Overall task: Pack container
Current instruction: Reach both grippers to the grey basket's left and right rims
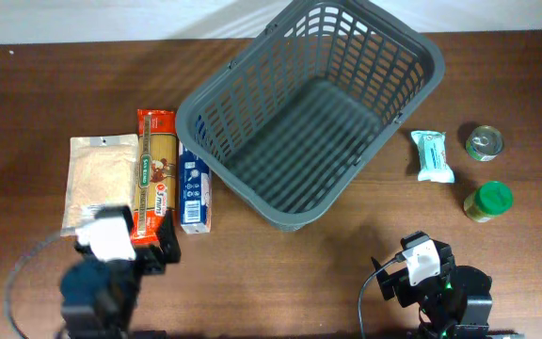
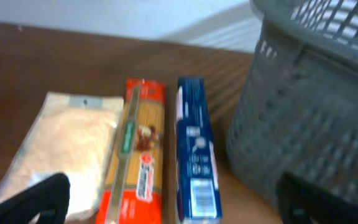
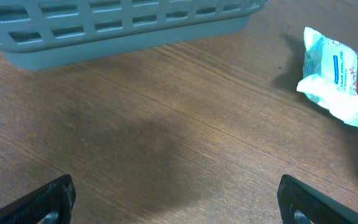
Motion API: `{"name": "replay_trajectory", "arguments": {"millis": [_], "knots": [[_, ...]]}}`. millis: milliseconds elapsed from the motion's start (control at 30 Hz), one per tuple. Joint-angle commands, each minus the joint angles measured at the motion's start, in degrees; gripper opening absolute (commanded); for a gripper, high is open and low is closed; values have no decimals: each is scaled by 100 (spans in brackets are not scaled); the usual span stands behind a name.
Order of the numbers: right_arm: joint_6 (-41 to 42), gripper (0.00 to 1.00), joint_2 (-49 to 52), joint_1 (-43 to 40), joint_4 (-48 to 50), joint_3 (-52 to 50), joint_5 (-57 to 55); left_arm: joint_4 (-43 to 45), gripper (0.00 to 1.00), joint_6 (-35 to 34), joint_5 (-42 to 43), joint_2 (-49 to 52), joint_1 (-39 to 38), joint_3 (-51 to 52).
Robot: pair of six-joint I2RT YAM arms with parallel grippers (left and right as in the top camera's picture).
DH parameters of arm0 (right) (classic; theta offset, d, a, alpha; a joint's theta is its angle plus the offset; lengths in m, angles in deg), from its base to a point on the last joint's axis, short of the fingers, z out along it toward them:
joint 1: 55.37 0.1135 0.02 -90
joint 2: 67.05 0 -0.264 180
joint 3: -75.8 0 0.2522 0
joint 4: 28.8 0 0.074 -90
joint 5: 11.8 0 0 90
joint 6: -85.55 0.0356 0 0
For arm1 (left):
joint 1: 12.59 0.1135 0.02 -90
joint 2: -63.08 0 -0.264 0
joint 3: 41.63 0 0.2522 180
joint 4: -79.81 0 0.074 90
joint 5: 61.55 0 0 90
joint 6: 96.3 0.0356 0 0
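A brown wood-grain table with a matte surface is seen from above. The container, a large dark grey plastic basket, is set at the far centre of it and turned at an angle. Its shape is rectangular with rounded corners, its walls are cut into a slotted lattice, and a thick rolled rim runs round the top.

The left gripper is held at the near left, its black fingers spread wide with nothing between them, above the near ends of the flat packs. The right gripper is held at the near right over bare wood, its jaws likewise wide apart and empty.

Left of the basket three flat packs are laid side by side. Farthest left a clear rectangular pouch of pale beige grains is seen. Just beside it lies a long, narrow spaghetti pack in glossy red and clear film. Next to that a slim blue cardboard box is placed, close to the basket's near left corner.

Right of the basket, a crinkled white and teal soft packet is laid flat. Farther right, a small jar with a round green lid is stood, and beyond it a round metal can with a shiny top.
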Motion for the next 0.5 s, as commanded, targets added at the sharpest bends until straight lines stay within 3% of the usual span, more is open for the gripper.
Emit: {"name": "replay_trajectory", "arguments": {"millis": [0,167,267,467], "knots": [[61,98,-9,39,9,-22,72,-492,99,317,68,1084,33,-1325],[63,99,-9,39,299,-24,74,-1569,99,352,632,2531,33,-3412],[170,98,-9,39,710,-24,131,-1794,99,348,1292,2994,33,-4100],[2334,99,-7,39,1414,-24,138,-1784,99,348,2813,3283,33,-4719]]}}
